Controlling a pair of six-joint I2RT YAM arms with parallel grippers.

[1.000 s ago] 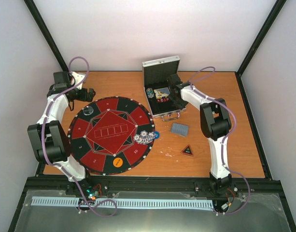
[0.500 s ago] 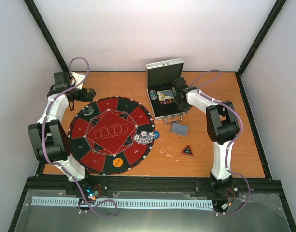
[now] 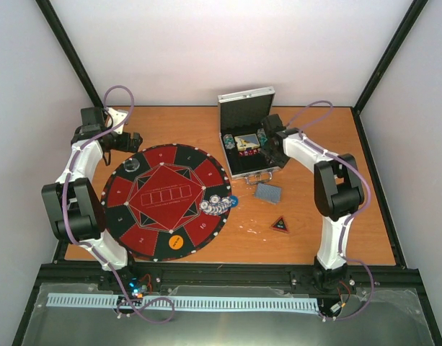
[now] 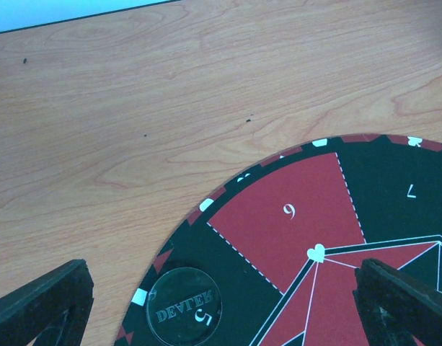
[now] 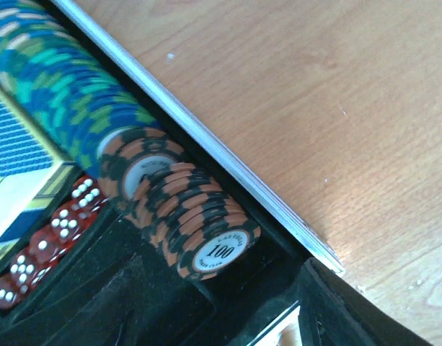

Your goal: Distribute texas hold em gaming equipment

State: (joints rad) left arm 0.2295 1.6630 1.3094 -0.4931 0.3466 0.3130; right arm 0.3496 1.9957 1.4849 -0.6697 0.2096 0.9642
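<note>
My right gripper (image 3: 268, 149) reaches into the right side of the open silver case (image 3: 244, 101). In the right wrist view it (image 5: 228, 317) stands open around a short stack of orange-black 100 chips (image 5: 199, 223), next to a row of green and blue chips (image 5: 69, 94). My left gripper (image 3: 133, 138) is open and empty at the mat's far left edge, above the clear dealer disc (image 4: 183, 306). Several chips (image 3: 215, 205), a blue disc (image 3: 233, 201) and a yellow disc (image 3: 175, 241) lie on the mat. Grey-blue cards (image 3: 268, 192) and the triangle marker (image 3: 280, 225) lie on the table.
The round red-and-black mat (image 3: 165, 200) covers the table's left half. Red dice (image 5: 55, 231) and a card box (image 5: 19, 158) sit inside the case. The case's raised lid stands behind my right gripper. Enclosure walls close in the back and sides.
My right gripper has moved only slightly at the case's right side, over the orange chips. The case shifted slightly right. The left arm has not moved.
</note>
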